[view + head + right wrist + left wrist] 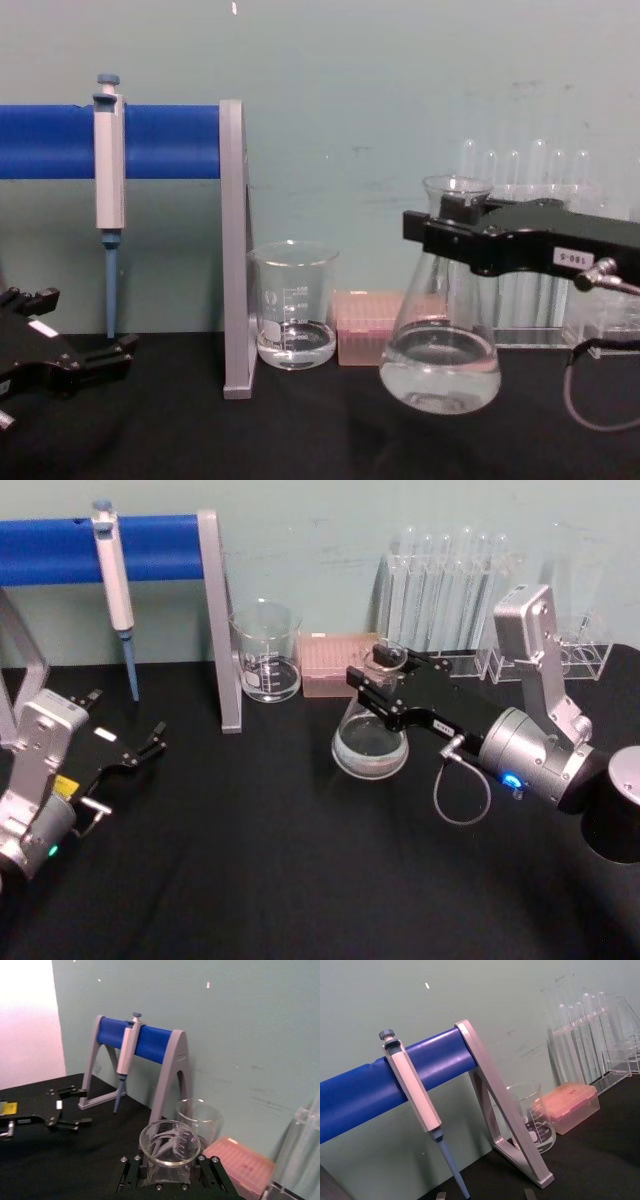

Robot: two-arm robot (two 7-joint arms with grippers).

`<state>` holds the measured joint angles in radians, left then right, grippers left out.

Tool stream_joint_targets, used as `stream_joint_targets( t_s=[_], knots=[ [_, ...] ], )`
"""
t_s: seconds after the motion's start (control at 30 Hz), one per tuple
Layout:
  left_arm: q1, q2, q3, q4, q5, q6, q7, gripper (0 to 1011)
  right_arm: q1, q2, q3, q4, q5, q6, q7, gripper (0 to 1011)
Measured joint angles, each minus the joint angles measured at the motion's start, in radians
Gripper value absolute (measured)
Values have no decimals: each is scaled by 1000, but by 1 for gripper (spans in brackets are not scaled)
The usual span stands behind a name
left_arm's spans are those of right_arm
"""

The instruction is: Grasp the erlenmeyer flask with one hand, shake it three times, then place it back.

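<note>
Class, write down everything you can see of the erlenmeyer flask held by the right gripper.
The erlenmeyer flask is clear glass: wide round base, conical walls, narrow neck, flared rim. Clear liquid pools shallowly in its bottom. It is roughly upright, in front of the pink tip box, right of the beaker. The black jaws of the right gripper clamp its neck under the rim. Its base hangs clear of the black table. The left gripper lies open, far left.

Open table (260, 880) in front of flask (371, 738), beaker (266, 655) and pink box (328, 666) close behind it, tubes (445, 585) behind to the right, stand leg (222, 630) and hanging pipette (115, 580) well apart to the left
</note>
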<state>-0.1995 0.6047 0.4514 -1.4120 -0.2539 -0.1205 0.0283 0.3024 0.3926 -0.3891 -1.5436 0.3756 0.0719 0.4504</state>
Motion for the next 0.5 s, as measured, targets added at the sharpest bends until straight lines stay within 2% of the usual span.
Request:
stream_joint_targets(
  t_s=[0.5],
  knots=[
    [0,0,0,0,0,0,0,1001,1,15,-38,-15,17,3,18,449]
  ],
)
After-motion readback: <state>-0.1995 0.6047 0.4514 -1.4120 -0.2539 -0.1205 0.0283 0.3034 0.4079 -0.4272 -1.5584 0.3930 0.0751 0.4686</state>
